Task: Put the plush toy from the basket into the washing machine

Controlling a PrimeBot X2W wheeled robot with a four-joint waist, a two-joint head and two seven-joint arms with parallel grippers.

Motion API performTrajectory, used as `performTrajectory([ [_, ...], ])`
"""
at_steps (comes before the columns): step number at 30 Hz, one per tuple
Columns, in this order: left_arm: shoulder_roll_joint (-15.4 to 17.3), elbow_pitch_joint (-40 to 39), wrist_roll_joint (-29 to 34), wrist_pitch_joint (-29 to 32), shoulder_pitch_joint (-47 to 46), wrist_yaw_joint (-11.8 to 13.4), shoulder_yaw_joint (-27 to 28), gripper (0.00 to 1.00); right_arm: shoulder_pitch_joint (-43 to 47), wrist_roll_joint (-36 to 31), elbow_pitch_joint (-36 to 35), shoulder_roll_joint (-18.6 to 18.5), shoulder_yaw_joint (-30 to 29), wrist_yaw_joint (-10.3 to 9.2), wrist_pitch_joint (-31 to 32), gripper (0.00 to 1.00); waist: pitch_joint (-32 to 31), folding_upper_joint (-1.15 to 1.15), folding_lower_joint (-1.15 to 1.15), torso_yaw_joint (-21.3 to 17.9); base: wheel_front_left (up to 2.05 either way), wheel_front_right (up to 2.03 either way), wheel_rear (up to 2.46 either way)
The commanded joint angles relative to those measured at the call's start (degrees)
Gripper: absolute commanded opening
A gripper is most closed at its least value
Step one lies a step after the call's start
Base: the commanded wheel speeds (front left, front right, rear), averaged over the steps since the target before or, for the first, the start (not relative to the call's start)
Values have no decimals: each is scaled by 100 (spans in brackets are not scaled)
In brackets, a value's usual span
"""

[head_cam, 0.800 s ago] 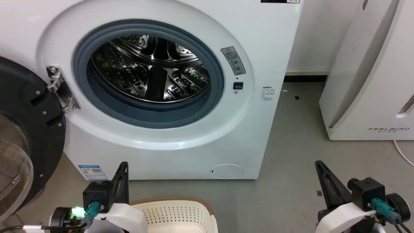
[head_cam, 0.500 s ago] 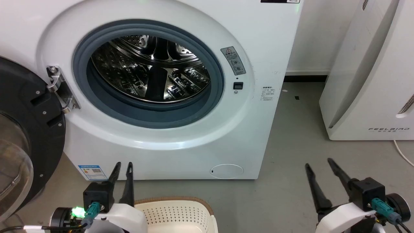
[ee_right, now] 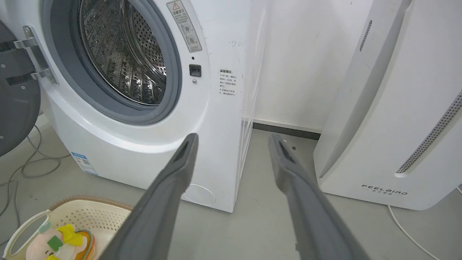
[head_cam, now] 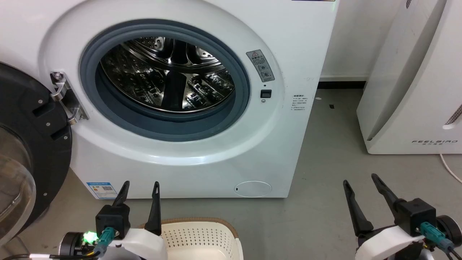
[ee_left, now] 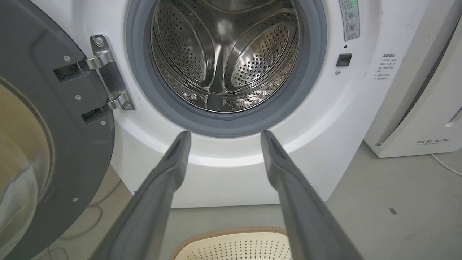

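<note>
Grey, smooth floor (head_cam: 325, 151) runs up to a white wall. From the head camera we look down on the washing machine (head_cam: 223, 159), a large glossy white front-loader. Its round opening is ringed by a thick grey rubber seal (head_cam: 164, 126), and inside is the shiny steel drum (head_cam: 169, 79), dotted with small holes. The black-framed glass door (head_cam: 36, 144) stands swung open on a bright metal hinge (head_cam: 66, 99). On the machine's far side from the door is a tall white appliance (head_cam: 408, 90) lettered FEELBIRD. On the floor just before the machine's front sits the basket (head_cam: 202, 238), rounded cream perforated plastic with a brown rim. The left gripper (head_cam: 141, 183) is beside the basket, toward the door, with its two long dark fingers spread and nothing between them. The right gripper (head_cam: 360, 179) hovers off the machine's front corner on the appliance side, also spread and empty.

From the left wrist camera, we look along two tapering matte fingers set wide apart, tips toward the lower arc of the seal. The basket's curved rim shows between them, before the machine.

From the right wrist camera, wide empty fingers frame the machine's side corner. The plush toy (ee_right: 61, 242) lies inside the basket in front of the machine, a soft pale pink shape with yellow pieces, an orange edge and a green tag. Thin cables (ee_right: 29, 162) loop on the floor under the open door.
</note>
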Motion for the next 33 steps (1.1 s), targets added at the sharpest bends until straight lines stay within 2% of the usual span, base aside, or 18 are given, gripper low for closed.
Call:
performTrajectory([
  [1, 0, 43, -46, -79, -30, 29, -22, 100, 5, 13, -34, 0, -32, -1, -65, 100, 17, 0, 0, 3, 0, 0, 0],
  [16, 0, 440, -229, -246, -184, 80, -88, 100, -74, -52, -186, 0, -55, -1, -233, 100, 320, 0, 0, 43, 0, 0, 0],
  [33, 84, 1689, -389, -450, -785, 8, -20, 100, -275, -176, -389, 0, -114, -2, -436, 100, 1076, 0, 0, 115, 0, 0, 0],
])
